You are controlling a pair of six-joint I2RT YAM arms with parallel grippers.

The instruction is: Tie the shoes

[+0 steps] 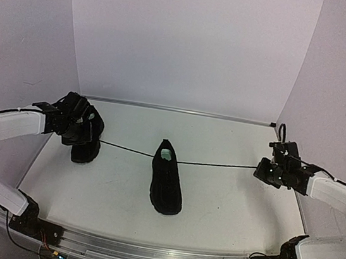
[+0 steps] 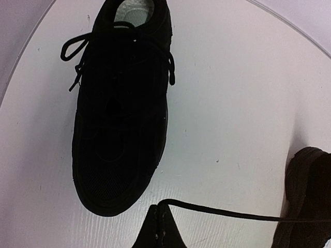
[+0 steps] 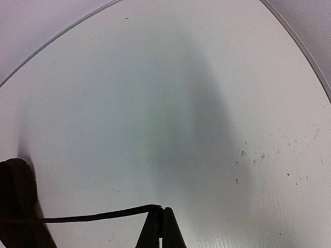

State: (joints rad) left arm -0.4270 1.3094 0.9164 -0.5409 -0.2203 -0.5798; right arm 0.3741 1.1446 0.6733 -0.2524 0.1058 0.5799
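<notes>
Two black shoes stand on the white table. The left shoe (image 1: 86, 147) lies partly under my left gripper (image 1: 97, 139); in the left wrist view this shoe (image 2: 121, 113) has its laces in loops by the collar. The middle shoe (image 1: 167, 181) shows at the edge of both wrist views (image 2: 309, 199) (image 3: 15, 201). Its thin black lace (image 1: 219, 166) is stretched taut in one line across the table. My left gripper (image 2: 159, 206) is shut on one lace end (image 2: 232, 213). My right gripper (image 1: 259, 170) (image 3: 163, 209) is shut on the other end (image 3: 93, 216).
The table (image 1: 234, 201) is ringed by white walls, with a metal strip (image 1: 175, 109) along its far edge and a metal rail (image 1: 144, 253) at the near edge by the arm bases. Small dark specks (image 3: 253, 154) mark the surface on the right.
</notes>
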